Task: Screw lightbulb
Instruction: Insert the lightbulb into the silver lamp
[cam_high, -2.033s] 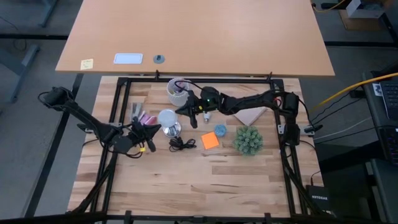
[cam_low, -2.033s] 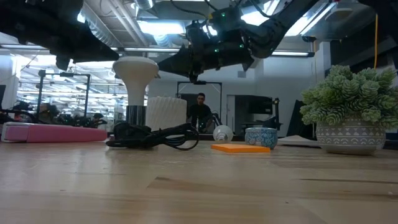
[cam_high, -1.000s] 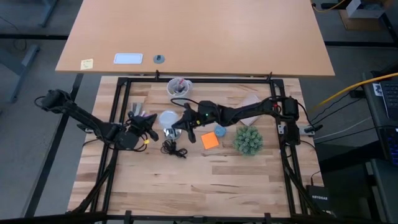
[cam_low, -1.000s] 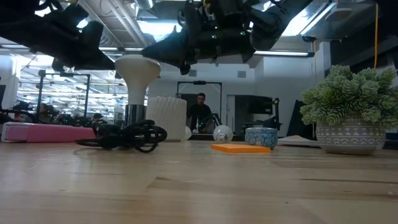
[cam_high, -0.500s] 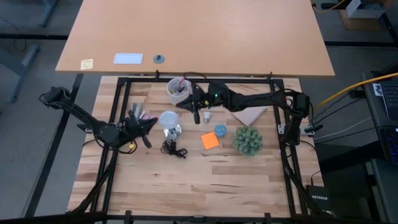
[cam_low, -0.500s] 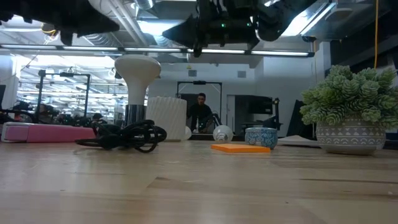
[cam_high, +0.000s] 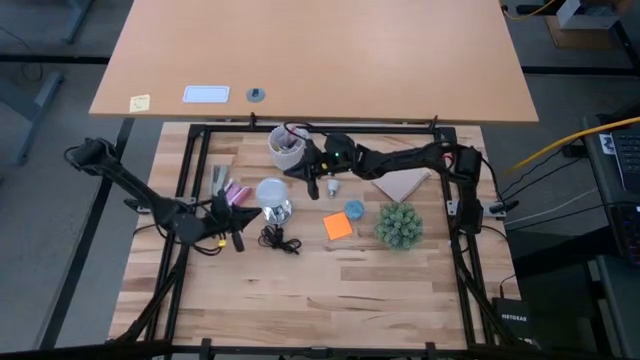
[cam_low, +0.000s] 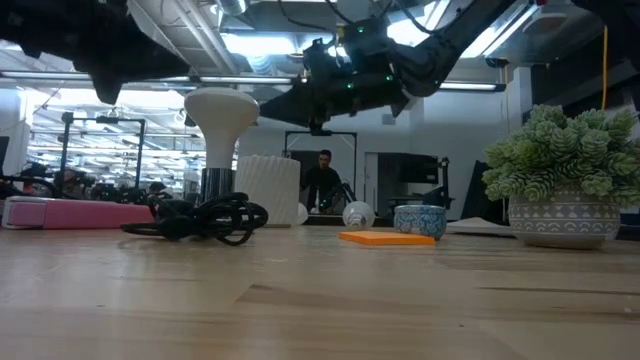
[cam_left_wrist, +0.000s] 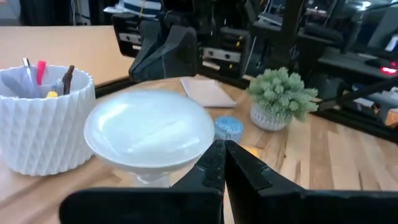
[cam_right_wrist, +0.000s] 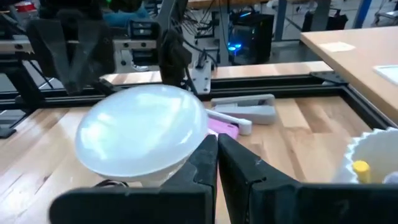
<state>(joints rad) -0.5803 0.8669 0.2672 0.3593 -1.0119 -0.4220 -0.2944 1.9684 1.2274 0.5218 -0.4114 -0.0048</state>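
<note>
The lightbulb stood upright in its socket near the cup. The left gripper and right gripper hung beside it, both clenched and empty.

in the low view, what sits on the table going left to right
pink case → black cord → white ribbed cup → small lightbulb → blue bowl → potted plant
</note>
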